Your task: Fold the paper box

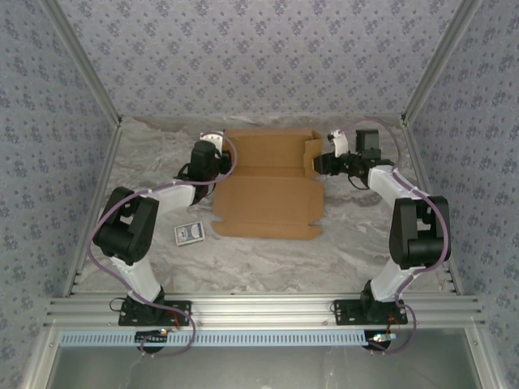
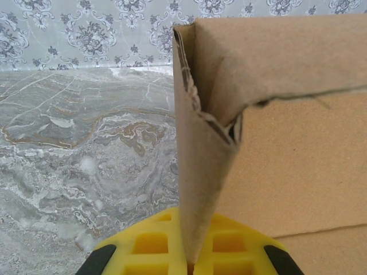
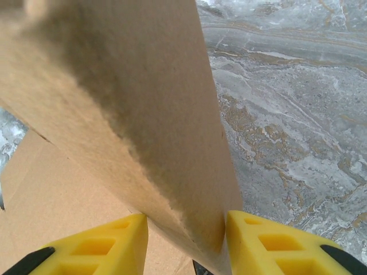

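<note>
Running front-back, paper box (image 1: 268, 194); left pincer (image 2: 189, 255), right pincer (image 3: 186, 240) pinching flaps.

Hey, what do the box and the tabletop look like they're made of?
The box looks like brown corrugated cardboard, matte and unprinted; its cut edge shows fluting. The tabletop has a grey veined marble look, possibly a printed sheet rather than stone.

walls (image 1: 259, 57): blue floral paper | tabletop (image 1: 268, 259): grey marble-look, maybe cloth | rail (image 1: 259, 312): aluminium
</note>
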Controlling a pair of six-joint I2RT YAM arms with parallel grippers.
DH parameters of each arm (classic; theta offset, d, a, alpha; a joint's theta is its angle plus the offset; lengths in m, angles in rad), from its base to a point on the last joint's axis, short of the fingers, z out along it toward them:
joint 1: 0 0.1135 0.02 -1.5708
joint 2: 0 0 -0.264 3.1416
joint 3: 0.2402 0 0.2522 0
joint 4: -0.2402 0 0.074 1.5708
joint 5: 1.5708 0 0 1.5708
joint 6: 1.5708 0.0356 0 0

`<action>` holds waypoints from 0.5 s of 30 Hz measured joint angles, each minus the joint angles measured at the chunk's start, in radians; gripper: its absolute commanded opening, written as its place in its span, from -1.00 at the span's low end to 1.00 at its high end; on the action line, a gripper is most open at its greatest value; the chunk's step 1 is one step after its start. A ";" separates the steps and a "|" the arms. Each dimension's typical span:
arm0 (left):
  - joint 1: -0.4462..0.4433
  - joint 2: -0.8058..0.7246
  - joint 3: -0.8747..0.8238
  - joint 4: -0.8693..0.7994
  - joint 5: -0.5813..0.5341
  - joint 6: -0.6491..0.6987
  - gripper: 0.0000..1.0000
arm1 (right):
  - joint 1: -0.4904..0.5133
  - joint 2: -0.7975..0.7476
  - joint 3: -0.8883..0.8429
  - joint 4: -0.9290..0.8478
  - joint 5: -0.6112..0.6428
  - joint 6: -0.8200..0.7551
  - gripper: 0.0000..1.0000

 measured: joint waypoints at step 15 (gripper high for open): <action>0.006 0.000 0.000 0.000 0.003 0.000 -1.00 | 0.085 0.036 0.057 0.049 0.135 -0.069 -0.19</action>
